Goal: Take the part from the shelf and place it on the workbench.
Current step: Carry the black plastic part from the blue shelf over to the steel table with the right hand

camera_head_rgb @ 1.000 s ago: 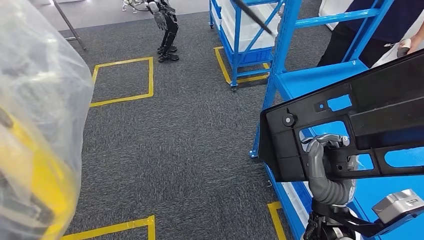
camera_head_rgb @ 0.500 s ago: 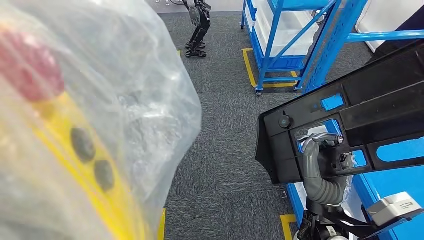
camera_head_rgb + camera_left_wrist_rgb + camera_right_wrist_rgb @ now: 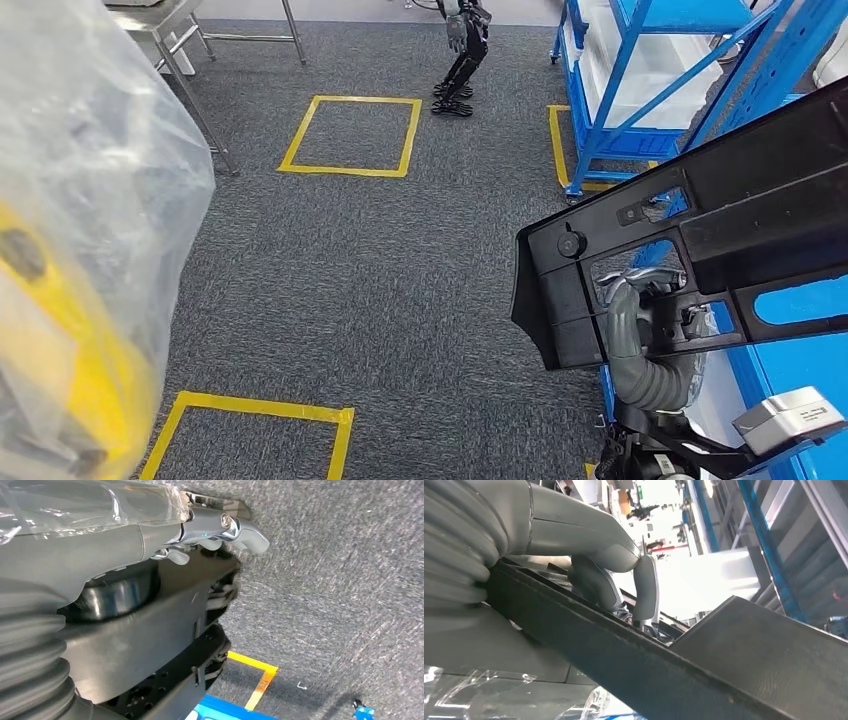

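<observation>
— Where was the part [image 3: 720, 240]?

— At three o'clock in my head view, off the blue shelf [image 3: 640, 90], carried over the carpet. My right hand [image 3: 650, 330] had its fingers [image 3: 646, 592] clamped through its cut-out.

— And the left hand [image 3: 220, 525]?

— It was over the carpet. No table reached yet; placing remained.

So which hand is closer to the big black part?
Right. The right hand grips the black part, with its fingers through one of the openings. The left hand hangs down over the carpet, apart from it.
</observation>
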Controlling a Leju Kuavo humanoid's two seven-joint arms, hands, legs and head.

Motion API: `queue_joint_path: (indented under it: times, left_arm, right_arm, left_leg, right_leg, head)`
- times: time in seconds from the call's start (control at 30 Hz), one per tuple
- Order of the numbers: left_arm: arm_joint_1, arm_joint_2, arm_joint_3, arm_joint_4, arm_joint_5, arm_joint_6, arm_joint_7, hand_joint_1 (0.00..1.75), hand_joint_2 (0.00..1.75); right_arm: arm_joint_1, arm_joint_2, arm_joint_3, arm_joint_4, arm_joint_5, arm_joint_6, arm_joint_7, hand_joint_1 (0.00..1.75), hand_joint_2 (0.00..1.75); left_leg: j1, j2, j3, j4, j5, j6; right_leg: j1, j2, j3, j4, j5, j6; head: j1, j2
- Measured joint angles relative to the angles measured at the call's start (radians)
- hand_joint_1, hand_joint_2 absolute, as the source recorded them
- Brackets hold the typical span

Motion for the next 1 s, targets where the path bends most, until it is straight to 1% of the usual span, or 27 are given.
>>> queue_joint_path:
  times: [0.03,0.07,0.1,0.13,0.17,0.2,0.27,0.3,0.33,0.4,0.43,0.47,0.5,0.53,0.57,0.6,0.63,0.67,0.7,0.73,0.77,0.8,0.83,0.9,0.93,0.97,1.0]
  left_arm:
    - [-0.001,-0.002,0.0,0.0,0.0,0.001,0.002,0.0,1.75]
    - [-0.003,-0.004,0.0,0.0,0.0,0.002,0.004,0.0,1.75]
    - [-0.004,-0.005,0.0,0.0,0.0,0.003,0.006,0.0,1.75]
    - [-0.003,-0.006,0.0,0.0,0.0,0.004,0.007,0.0,1.75]
    - [-0.003,-0.006,0.0,0.0,0.0,0.004,0.008,0.0,1.75]
    - [-0.002,-0.006,0.0,0.0,0.0,0.005,0.009,0.0,1.75]
    - [-0.003,-0.007,0.0,0.0,0.0,0.005,0.009,0.0,1.75]
    - [-0.005,-0.008,0.0,0.0,0.0,0.005,0.009,0.0,1.75]
    - [-0.006,-0.008,0.0,0.0,0.0,0.005,0.009,0.0,1.75]
    - [-0.005,-0.009,0.0,0.0,0.0,0.005,0.006,0.0,1.75]
    - [-0.004,-0.009,0.0,0.0,0.0,0.005,0.004,0.0,1.75]
    - [-0.004,-0.009,0.0,0.0,0.001,0.005,0.003,0.0,1.75]
    - [-0.004,-0.01,0.0,0.0,0.0,0.005,0.001,0.0,1.75]
    - [-0.006,-0.012,0.0,0.0,-0.001,0.006,0.001,0.0,1.75]
    - [-0.008,-0.014,0.0,0.0,-0.004,0.01,0.003,0.0,1.75]
    - [-0.009,-0.016,0.0,0.0,-0.009,0.015,0.006,0.0,1.75]
    - [-0.009,-0.017,0.0,0.0,-0.015,0.021,0.009,0.0,1.75]
    - [-0.008,-0.018,-0.001,0.0,-0.02,0.027,0.012,0.0,1.75]
    - [-0.008,-0.019,-0.001,0.0,-0.023,0.033,0.014,0.0,1.75]
    - [-0.009,-0.02,-0.001,0.0,-0.025,0.038,0.017,0.0,1.75]
    - [-0.01,-0.021,-0.002,0.0,-0.026,0.043,0.019,0.0,1.75]
    - [-0.011,-0.021,-0.002,0.0,-0.028,0.047,0.022,0.0,1.75]
    - [-0.011,-0.022,-0.002,0.0,-0.032,0.052,0.024,0.0,1.75]
    - [-0.008,-0.022,-0.003,0.0,-0.039,0.059,0.027,0.0,1.75]
    - [-0.007,-0.022,-0.004,0.0,-0.042,0.061,0.029,0.0,1.75]
    - [-0.007,-0.023,-0.004,0.0,-0.045,0.064,0.03,0.0,1.75]
    - [-0.008,-0.023,-0.006,0.0,-0.051,0.068,0.031,0.0,1.75]
  right_arm:
    - [0.0,0.0,0.0,-0.001,0.002,-0.001,0.002,1.75,1.75]
    - [0.001,0.0,0.0,-0.002,0.004,-0.002,0.004,1.75,1.75]
    - [0.001,0.0,0.0,-0.002,0.006,-0.003,0.005,1.75,1.75]
    - [0.001,0.0,0.0,-0.002,0.007,-0.004,0.007,1.75,1.75]
    - [0.001,0.0,0.0,-0.003,0.007,-0.004,0.008,1.75,1.75]
    - [0.001,0.0,0.0,-0.004,0.007,-0.005,0.009,1.75,1.75]
    - [0.001,0.0,0.0,-0.006,0.007,-0.006,0.01,1.75,1.75]
    - [0.001,-0.001,0.0,-0.007,0.007,-0.006,0.011,1.75,1.75]
    - [0.001,-0.001,0.0,-0.007,0.006,-0.006,0.012,1.75,1.75]
    - [0.0,-0.002,0.0,-0.008,0.005,-0.006,0.013,1.75,1.75]
    - [-0.001,-0.003,0.0,-0.008,0.003,-0.006,0.014,1.75,1.75]
    - [-0.001,-0.003,0.0,-0.009,0.0,-0.006,0.015,1.75,1.75]
    - [-0.001,-0.004,-0.001,-0.01,-0.003,-0.006,0.016,1.75,1.75]
    - [-0.002,-0.006,-0.001,-0.01,-0.005,-0.006,0.016,1.75,1.75]
    - [-0.001,-0.008,-0.001,-0.011,-0.007,-0.005,0.016,1.75,1.75]
    - [-0.001,-0.009,-0.002,-0.011,-0.009,-0.005,0.016,1.75,1.75]
    - [0.0,-0.01,-0.002,-0.011,-0.01,-0.004,0.017,1.75,1.75]
    - [0.0,-0.01,-0.002,-0.011,-0.011,-0.004,0.017,1.75,1.75]
    - [-0.001,-0.011,-0.002,-0.011,-0.012,-0.003,0.017,1.75,1.75]
    - [-0.001,-0.011,-0.002,-0.011,-0.012,-0.003,0.017,1.75,1.75]
    - [-0.001,-0.012,-0.002,-0.012,-0.013,-0.003,0.018,1.75,1.75]
    - [-0.001,-0.013,-0.002,-0.012,-0.013,-0.003,0.019,1.75,1.75]
    - [-0.002,-0.014,-0.002,-0.013,-0.014,-0.003,0.021,1.75,1.75]
    - [-0.003,-0.016,-0.003,-0.014,-0.015,-0.003,0.025,1.75,1.75]
    - [-0.004,-0.016,-0.003,-0.014,-0.015,-0.003,0.026,1.75,1.75]
    - [-0.005,-0.016,-0.003,-0.015,-0.015,-0.003,0.027,1.75,1.75]
    - [-0.006,-0.016,-0.004,-0.016,-0.014,-0.003,0.028,1.75,1.75]
  left_leg:
    - [0.0,0.021,-0.035,0.07,-0.031,-0.004]
    - [0.003,0.032,-0.073,0.143,-0.058,-0.007]
    - [0.004,0.036,-0.102,0.195,-0.073,-0.008]
    - [0.005,0.038,-0.113,0.211,-0.069,-0.008]
    - [0.005,0.04,-0.103,0.185,-0.047,-0.006]
    - [0.003,0.049,-0.072,0.12,-0.011,-0.002]
    - [-0.007,0.084,0.0,-0.026,0.046,0.01]
    - [-0.013,0.098,0.022,-0.071,0.058,0.015]
    - [-0.018,0.105,0.029,-0.089,0.058,0.018]
    - [-0.02,0.09,0.031,-0.097,0.059,0.024]
    - [-0.018,0.081,0.037,-0.103,0.061,0.029]
    - [-0.014,0.072,0.043,-0.109,0.064,0.035]
    - [-0.011,0.064,0.049,-0.115,0.066,0.04]
    - [-0.01,0.054,0.052,-0.116,0.066,0.043]
    - [-0.009,0.044,0.053,-0.116,0.065,0.046]
    - [-0.009,0.033,0.054,-0.116,0.064,0.046]
    - [-0.008,0.021,0.055,-0.115,0.063,0.046]
    - [-0.007,0.008,0.058,-0.115,0.062,0.044]
    - [-0.004,-0.005,0.061,-0.113,0.06,0.041]
    - [-0.002,-0.017,0.062,-0.111,0.057,0.037]
    - [-0.002,-0.029,0.06,-0.105,0.054,0.032]
    - [-0.003,-0.039,0.057,-0.101,0.052,0.026]
    - [-0.003,-0.048,0.052,-0.099,0.052,0.022]
    - [0.0,-0.06,0.045,-0.098,0.053,0.014]
    - [0.0,-0.049,0.041,-0.09,0.047,0.01]
    - [0.0,-0.029,0.03,-0.065,0.033,0.006]
    - [0.0,-0.004,0.006,-0.016,0.007,0.001]
  right_leg:
    - [0.002,-0.011,0.001,0.0,-0.002,-0.004]
    - [0.004,-0.023,0.002,0.0,-0.004,-0.006]
    - [0.006,-0.035,0.003,0.0,-0.006,-0.008]
    - [0.007,-0.046,0.005,0.0,-0.008,-0.008]
    - [0.008,-0.056,0.008,0.0,-0.01,-0.008]
    - [0.008,-0.064,0.013,0.0,-0.014,-0.006]
    - [0.011,-0.081,0.022,0.0,-0.021,0.0]
    - [0.013,-0.088,0.025,0.0,-0.025,0.004]
    - [0.014,-0.095,0.027,-0.001,-0.027,0.008]
    - [0.014,-0.105,0.033,-0.002,-0.032,0.016]
    - [0.012,-0.096,0.034,0.005,-0.039,0.02]
    - [0.012,-0.079,0.027,0.03,-0.056,0.023]
    - [0.012,-0.057,0.009,0.075,-0.082,0.025]
    - [0.011,-0.037,-0.022,0.14,-0.113,0.025]
    - [0.012,-0.027,-0.059,0.21,-0.142,0.026]
    - [0.011,-0.023,-0.09,0.263,-0.158,0.027]
    - [0.01,-0.022,-0.108,0.285,-0.154,0.029]
    - [0.008,-0.021,-0.103,0.262,-0.127,0.031]
    - [0.004,-0.016,-0.08,0.202,-0.086,0.034]
    - [-0.001,0.001,-0.049,0.129,-0.048,0.037]
    - [-0.005,0.018,-0.021,0.064,-0.021,0.038]
    - [-0.008,0.032,-0.004,0.024,-0.008,0.037]
    - [-0.007,0.04,0.001,0.008,-0.008,0.033]
    - [-0.003,0.024,0.0,0.005,-0.007,0.021]
    - [-0.002,0.015,0.001,0.004,-0.006,0.015]
    - [-0.002,0.005,0.002,0.003,-0.006,0.009]
    - [-0.002,-0.005,0.004,0.002,-0.006,0.004]
  head:
    - [-0.002,0.0]
    - [-0.002,0.0]
    - [-0.002,0.0]
    - [-0.002,0.0]
    - [-0.002,0.0]
    - [-0.002,0.0]
    - [-0.002,0.0]
    - [-0.002,0.0]
    - [-0.002,0.0]
    - [-0.002,0.0]
    - [-0.002,0.0]
    - [-0.002,0.0]
    - [-0.001,0.0]
    - [0.0,0.0]
    - [0.001,0.0]
    - [0.002,0.0]
    - [0.002,0.0]
    - [0.002,0.0]
    - [0.002,0.0]
    - [0.003,0.0]
    - [0.004,0.0]
    - [0.004,0.0]
    - [0.005,0.0]
    - [0.004,0.0]
    - [0.004,0.0]
    - [0.002,0.0]
    - [0.001,0.0]
